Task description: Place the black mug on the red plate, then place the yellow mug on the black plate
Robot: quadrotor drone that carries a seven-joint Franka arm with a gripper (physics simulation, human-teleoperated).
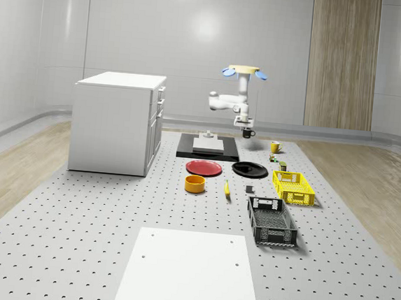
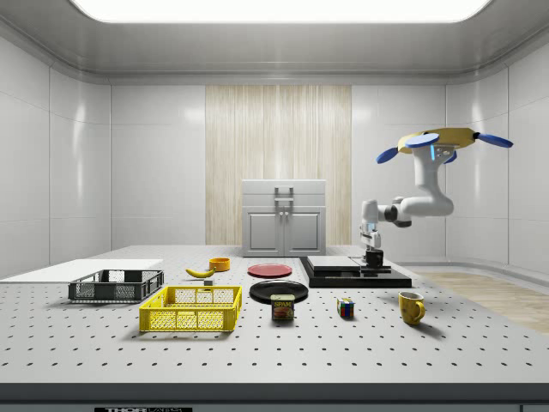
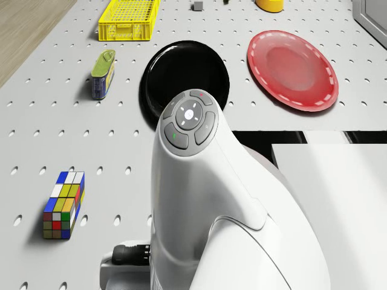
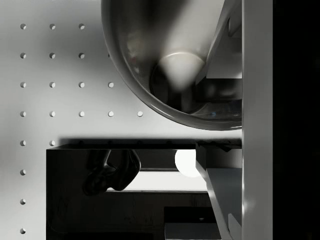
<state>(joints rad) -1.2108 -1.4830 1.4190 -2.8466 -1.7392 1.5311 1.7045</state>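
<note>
- While the drone (image 1: 244, 72) hovers in the air over the far end of the table (image 1: 73, 237) in the whole-scene view, its arm (image 1: 227, 102) bends down and the gripper (image 1: 247, 129) holds the black mug (image 1: 248, 133) up off the table, above the black slab's (image 1: 208, 148) 3 o'clock edge.
- From that mug, the red plate (image 1: 204, 167) lies at about 7 o'clock and the black plate (image 1: 249, 169) at about 6 o'clock; the yellow mug (image 1: 274, 147) stands upright at about 4 o'clock.
- A yellow basket (image 1: 293, 187) and a black basket (image 1: 271, 222) sit nearer the camera, beside an orange bowl (image 1: 195, 184) and a banana (image 1: 226, 188).
- In the side view, the drone (image 2: 442, 142) floats high above the table's (image 2: 480, 352) far right, and the claw (image 2: 373, 249) is closed on the black mug (image 2: 374, 257) just over the slab (image 2: 352, 272).
- The yellow mug (image 2: 412, 306) stands on the table, well apart from the black plate (image 2: 279, 291); the red plate (image 2: 269, 269) lies behind it.
- In the drone view, past the arm (image 3: 211, 199) lie the black plate (image 3: 181, 72), the red plate (image 3: 293, 69), a can (image 3: 103, 74) and a colour cube (image 3: 63, 204).
- In the wrist view, the black mug (image 4: 170, 65) is seen from above, gripped by a finger (image 4: 220, 185).
</note>
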